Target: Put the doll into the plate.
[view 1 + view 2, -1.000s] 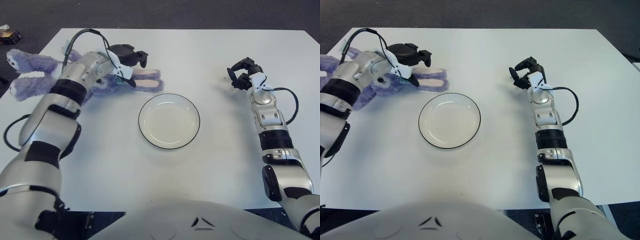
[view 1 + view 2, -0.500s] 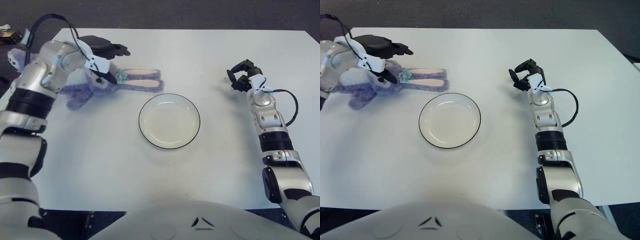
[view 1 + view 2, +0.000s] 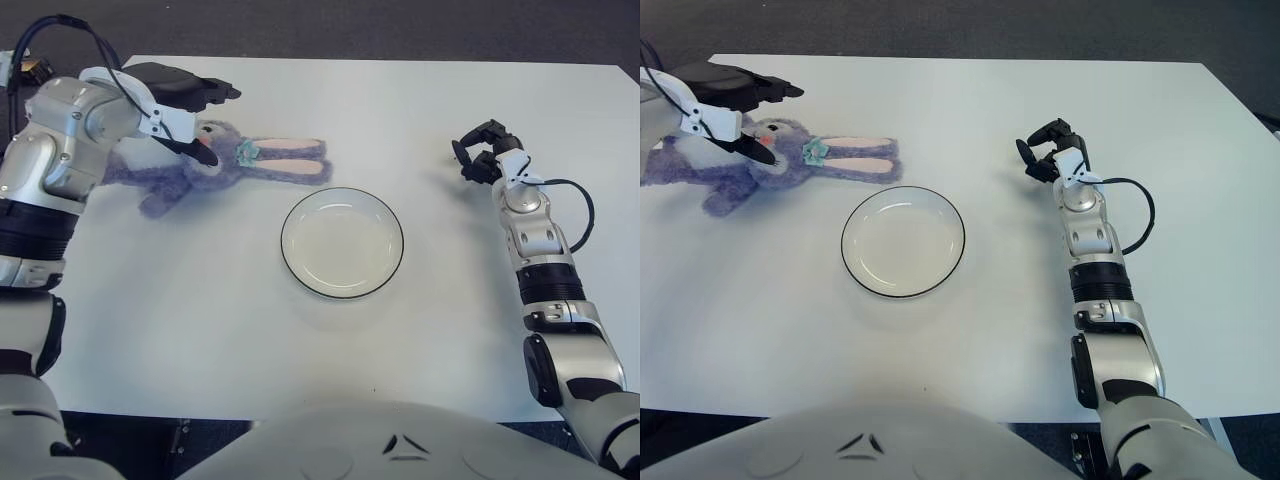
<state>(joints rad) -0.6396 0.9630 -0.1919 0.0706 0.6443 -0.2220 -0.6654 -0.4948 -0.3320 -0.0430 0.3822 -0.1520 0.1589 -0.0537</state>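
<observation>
A purple plush bunny doll [image 3: 235,160] lies flat on the white table at the left, its long ears pointing right toward the plate and its body stretching left. My left hand [image 3: 213,122] hovers over the doll's head with fingers spread, one finger pointing right and the thumb down beside the face. It holds nothing. The round white plate [image 3: 342,243] with a dark rim sits empty at the table's centre, just right of and below the ears. My right hand [image 3: 478,150] shows at the far right of the plate, fingers curled on nothing.
The white table [image 3: 220,330] ends at dark floor along the far and left edges. A black cable [image 3: 62,22] loops over my left forearm, which covers part of the doll's body. Another cable [image 3: 583,215] hangs beside my right forearm.
My left arm has swung left and back, uncovering the doll's head and body. The hand's fingers have spread. The doll has stayed in place; the right arm has stayed still.
</observation>
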